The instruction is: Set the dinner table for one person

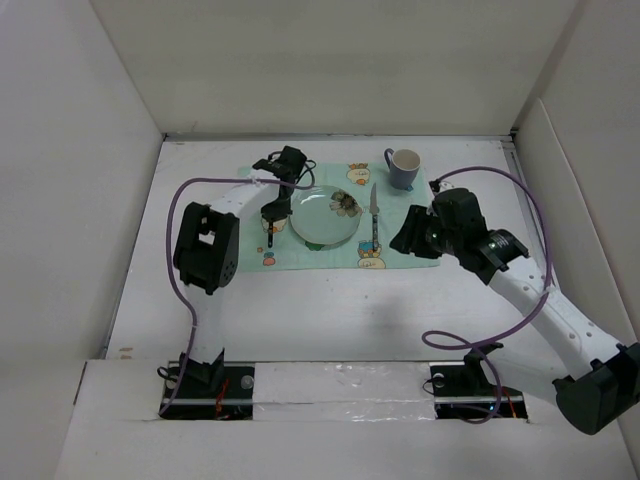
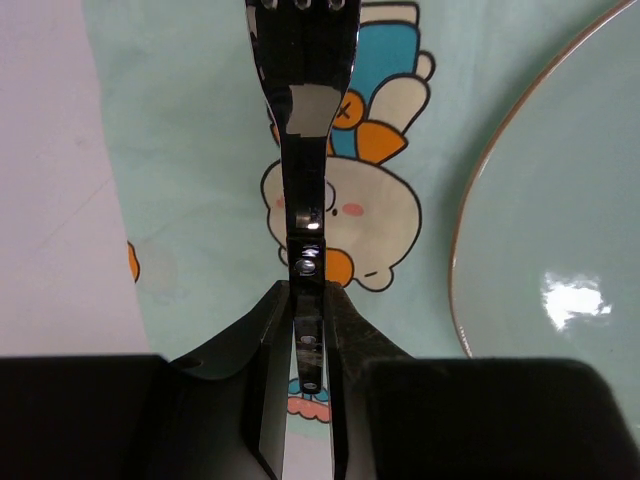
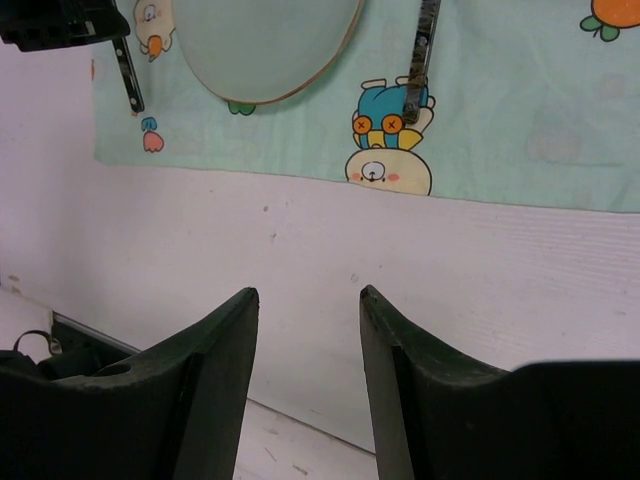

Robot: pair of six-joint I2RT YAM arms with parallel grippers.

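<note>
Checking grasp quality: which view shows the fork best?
Left wrist: the fork is close up, handle clamped in the left pincer over the placemat. Top external shows it small beside the plate; right wrist catches only its handle end, top-left corner.

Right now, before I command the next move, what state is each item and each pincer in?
Left pincer: shut on the fork.
Fork: gripped by its handle, over the placemat, left of the plate; contact with the mat unclear.
Plate: flat on the placemat, empty.
Knife: lying flat right of the plate, nothing holding it.
Mug: upright at the placemat's far right corner.
Placemat: spread flat on the dinner table.
Right pincer: open, empty, over bare table.
</note>
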